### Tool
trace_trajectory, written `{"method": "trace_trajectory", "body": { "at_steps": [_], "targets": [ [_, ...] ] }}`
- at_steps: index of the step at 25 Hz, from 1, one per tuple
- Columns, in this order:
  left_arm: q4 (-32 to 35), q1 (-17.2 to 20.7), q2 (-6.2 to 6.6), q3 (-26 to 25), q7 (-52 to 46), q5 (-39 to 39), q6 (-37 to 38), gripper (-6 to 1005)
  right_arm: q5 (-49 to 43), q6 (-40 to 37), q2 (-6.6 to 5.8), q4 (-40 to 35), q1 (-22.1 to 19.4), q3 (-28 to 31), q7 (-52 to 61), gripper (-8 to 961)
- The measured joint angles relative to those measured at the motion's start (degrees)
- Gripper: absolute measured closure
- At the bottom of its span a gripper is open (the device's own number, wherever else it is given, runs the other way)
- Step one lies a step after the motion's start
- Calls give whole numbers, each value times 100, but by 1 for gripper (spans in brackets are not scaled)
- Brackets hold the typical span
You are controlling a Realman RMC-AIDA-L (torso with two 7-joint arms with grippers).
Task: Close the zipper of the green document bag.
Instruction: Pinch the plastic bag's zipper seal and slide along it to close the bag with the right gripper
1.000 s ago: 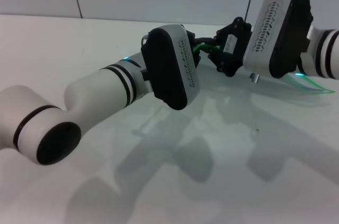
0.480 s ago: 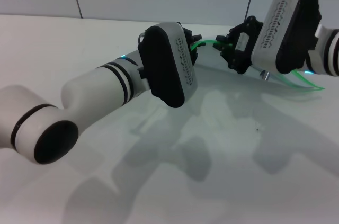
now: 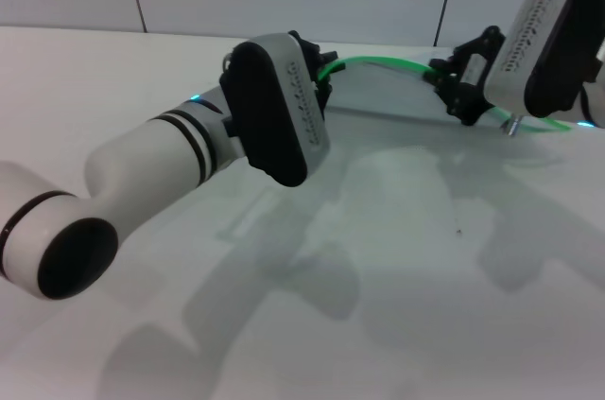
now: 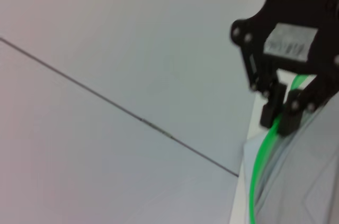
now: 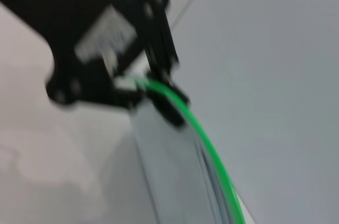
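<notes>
**A:** What does the head view show?

**B:** Two white robot arms reach over a plain white tabletop (image 3: 397, 305). Between them, lifted off the surface, hangs the large flat document bag of translucent pale blue-grey plastic (image 3: 397, 126). Its thin bright green zipper strip (image 3: 378, 63) arches along the bag's upper edge from one arm to the other. The left pincer (image 3: 319, 67), black, is at the left end of that strip; its wrist housing hides most of it. The right pincer (image 3: 452, 78), also black, sits on the strip towards the right, and the green edge runs on past it under the right wrist.

**A:** And the left wrist view?

**B:** It looks along the zipper (image 4: 259, 171) towards the far right pincer (image 4: 280, 115). Its two black fingertips (image 4: 270, 113) are closed on either side of the green strip, gripping it. The bag's pale sheet (image 4: 296, 181) falls beside the strip.

**A:** The right wrist view?

**B:** This one is blurred. The left pincer (image 5: 167, 99) appears at the far end of the zipper (image 5: 212, 150), closed on the green edge where it begins, with the bag's sheet (image 5: 169, 181) hanging below. The slider cannot be made out in any view.
</notes>
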Motion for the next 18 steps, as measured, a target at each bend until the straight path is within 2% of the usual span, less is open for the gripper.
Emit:
{"method": "trace_trajectory", "body": {
  "at_steps": [12, 18],
  "targets": [
    [425, 532, -4, -330, 246, 0, 14, 946, -185, -183, -6, 388, 60, 483, -22, 871],
    [556, 695, -22, -468, 325, 0, 15, 947, -414, -230, -6, 528, 60, 951, -27, 872]
  ]
}}
